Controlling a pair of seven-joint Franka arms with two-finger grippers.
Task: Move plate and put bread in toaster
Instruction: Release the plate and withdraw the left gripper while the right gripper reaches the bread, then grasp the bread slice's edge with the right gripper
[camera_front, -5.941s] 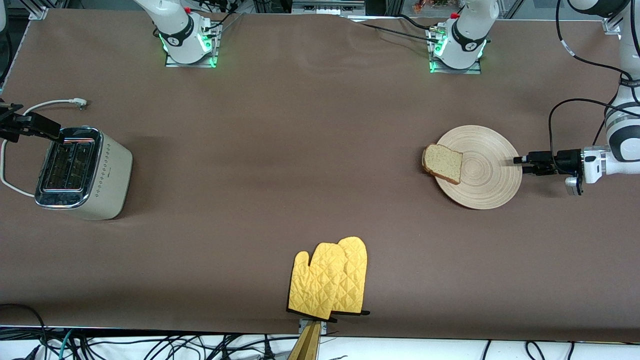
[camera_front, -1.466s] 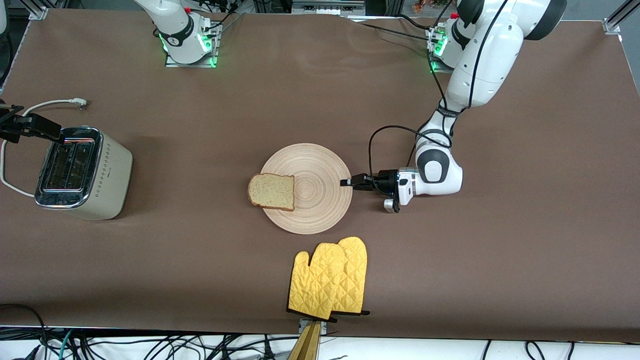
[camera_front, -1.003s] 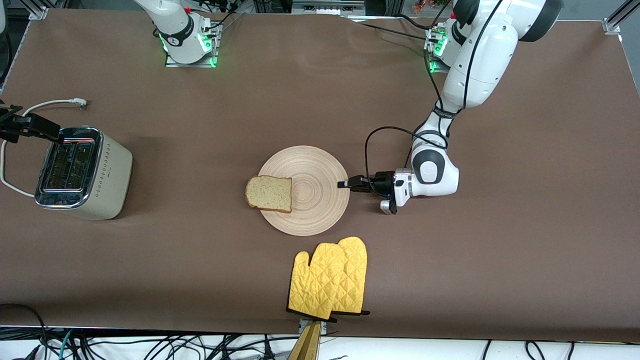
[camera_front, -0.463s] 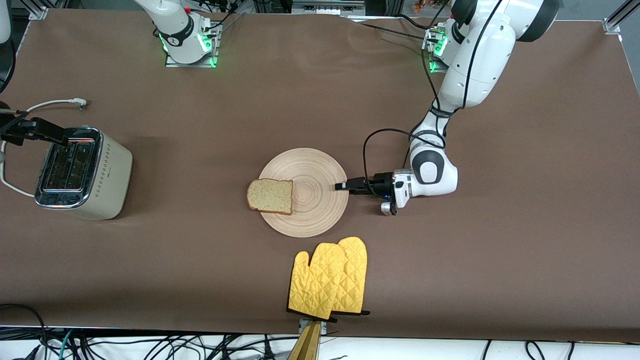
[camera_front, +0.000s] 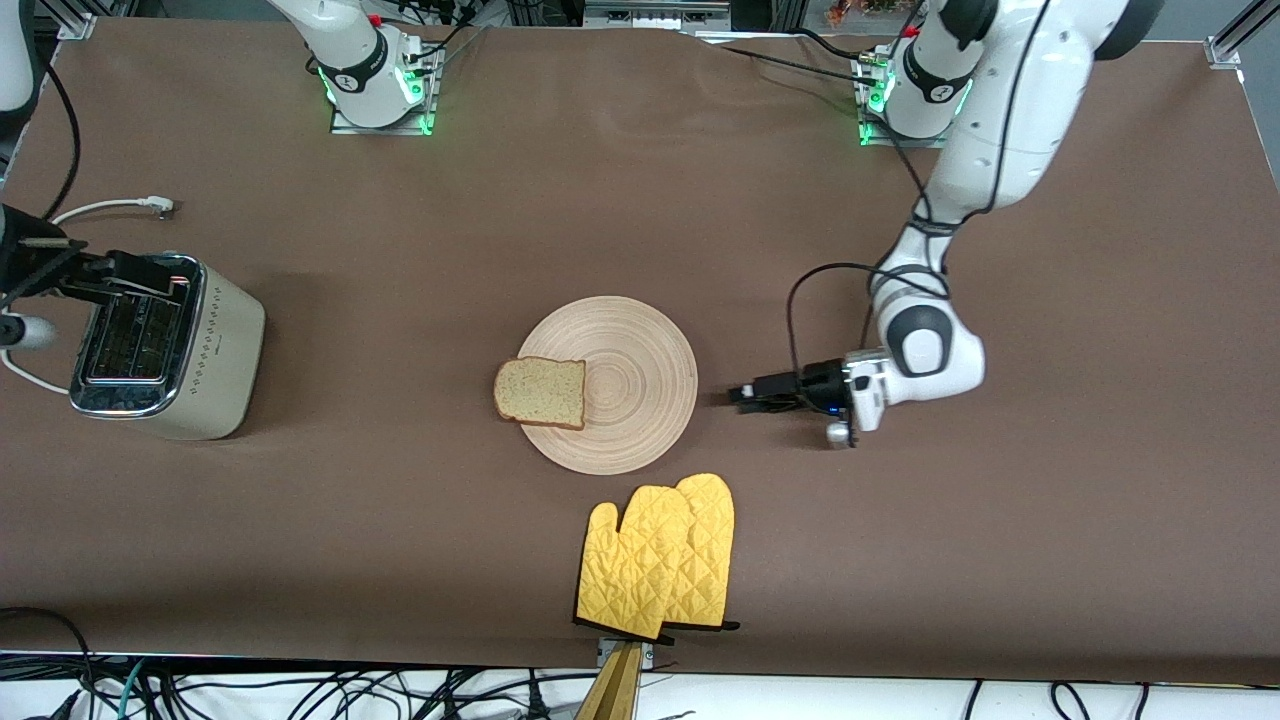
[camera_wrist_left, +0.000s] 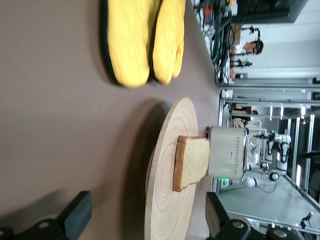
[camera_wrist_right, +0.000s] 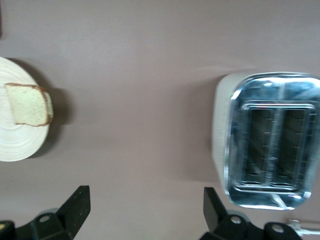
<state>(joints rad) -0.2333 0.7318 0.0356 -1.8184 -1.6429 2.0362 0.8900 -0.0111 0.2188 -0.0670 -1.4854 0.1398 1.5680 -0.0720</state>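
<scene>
Brown table (camera_front: 450, 500) w/ both arm bases along the edge farthest from the front cam; the plate (camera_front: 640, 420) sits mid-table, the bread (camera_front: 541, 392) lying flat on its rim at 9 o'clock, overhanging toward the toaster (camera_front: 165, 345), which stands well apart at the right arm's end of the table w/ both slots empty. Yellow oven mitts (camera_front: 660, 565) lie at the plate's 6 o'clock, just beside it, nearer the cam. Left gripper (camera_front: 745, 396) is low at the plate's 3 o'clock, clear of the rim, fingers wide apart & holding nothing; right gripper (camera_front: 125, 272) is over the toaster's top edge, fingers spread wide, empty.
</scene>
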